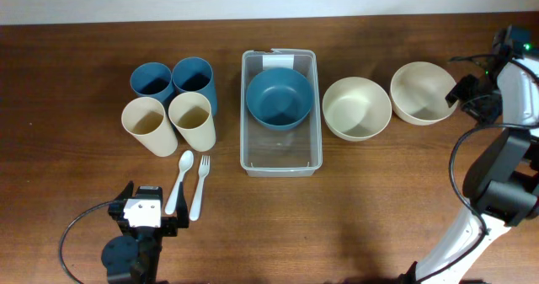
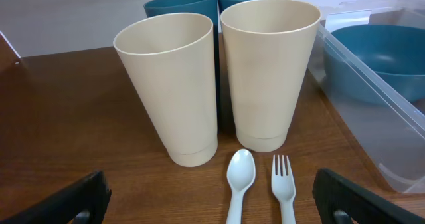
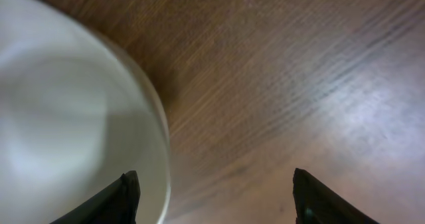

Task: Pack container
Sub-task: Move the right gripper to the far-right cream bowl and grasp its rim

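The clear plastic container stands at the table's middle with a blue bowl inside its far half; both also show in the left wrist view, the container and the blue bowl. Two cream bowls sit to its right. My right gripper is open, its jaws straddling the rim of the far-right cream bowl. My left gripper is open and empty, just in front of a white spoon and fork.
Two cream cups and two blue cups stand left of the container. The spoon and fork lie in front of them. The right arm's forearm and cable stand at the right edge.
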`<action>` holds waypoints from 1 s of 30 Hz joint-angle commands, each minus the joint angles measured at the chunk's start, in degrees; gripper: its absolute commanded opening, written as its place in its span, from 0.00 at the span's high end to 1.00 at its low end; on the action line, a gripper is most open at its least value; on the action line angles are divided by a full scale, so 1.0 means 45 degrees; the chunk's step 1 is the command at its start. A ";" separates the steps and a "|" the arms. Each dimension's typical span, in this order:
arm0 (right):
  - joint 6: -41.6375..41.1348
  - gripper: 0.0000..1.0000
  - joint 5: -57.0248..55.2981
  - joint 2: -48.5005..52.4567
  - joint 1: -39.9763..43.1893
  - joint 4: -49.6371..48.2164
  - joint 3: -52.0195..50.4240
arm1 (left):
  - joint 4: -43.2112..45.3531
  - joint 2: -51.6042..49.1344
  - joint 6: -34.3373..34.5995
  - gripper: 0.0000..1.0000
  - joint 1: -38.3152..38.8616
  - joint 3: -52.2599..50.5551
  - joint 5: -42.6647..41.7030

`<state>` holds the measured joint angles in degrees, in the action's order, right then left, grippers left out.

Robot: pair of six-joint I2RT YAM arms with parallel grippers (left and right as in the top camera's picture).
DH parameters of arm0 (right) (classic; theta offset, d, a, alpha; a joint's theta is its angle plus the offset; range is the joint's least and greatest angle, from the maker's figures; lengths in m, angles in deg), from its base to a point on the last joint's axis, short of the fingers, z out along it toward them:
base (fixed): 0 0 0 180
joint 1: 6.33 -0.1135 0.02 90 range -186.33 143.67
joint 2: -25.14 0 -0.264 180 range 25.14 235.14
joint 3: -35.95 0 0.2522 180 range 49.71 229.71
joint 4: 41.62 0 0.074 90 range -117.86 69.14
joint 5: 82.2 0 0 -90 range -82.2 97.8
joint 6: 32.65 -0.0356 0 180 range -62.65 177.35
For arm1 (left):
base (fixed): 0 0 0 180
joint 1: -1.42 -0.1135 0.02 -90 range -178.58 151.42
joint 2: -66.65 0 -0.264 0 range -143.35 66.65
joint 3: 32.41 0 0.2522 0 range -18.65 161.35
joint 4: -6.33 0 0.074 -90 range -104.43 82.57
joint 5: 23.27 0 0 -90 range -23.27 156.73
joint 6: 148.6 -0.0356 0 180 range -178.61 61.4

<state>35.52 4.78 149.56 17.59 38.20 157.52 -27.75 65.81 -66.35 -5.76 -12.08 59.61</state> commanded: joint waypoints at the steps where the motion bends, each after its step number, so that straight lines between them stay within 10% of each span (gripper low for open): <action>1: 0.0083 0.34 0.0544 0.0665 -0.0068 -0.0277 -0.0010 | 0.0019 0.0107 -0.0165 0.00 0.0049 -0.0073 -0.0136; 16: 0.0078 0.68 0.0729 0.2157 -0.0253 -0.1122 -0.0005 | 0.0015 0.0107 -0.0165 0.01 0.0049 -0.0073 -0.0136; 21: 0.0073 0.94 0.0729 0.2157 -0.0253 -0.1141 -0.0005 | 0.0015 0.0107 -0.0165 0.00 0.0049 -0.0073 -0.0136; 30: 0.0073 0.96 0.0719 0.2093 -0.0253 -0.0869 -0.0005 | 0.0015 0.0107 -0.0160 0.01 0.0049 -0.0073 -0.0136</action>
<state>36.29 10.96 157.63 16.83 33.37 158.24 -27.75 65.81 -66.35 -5.76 -12.08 59.61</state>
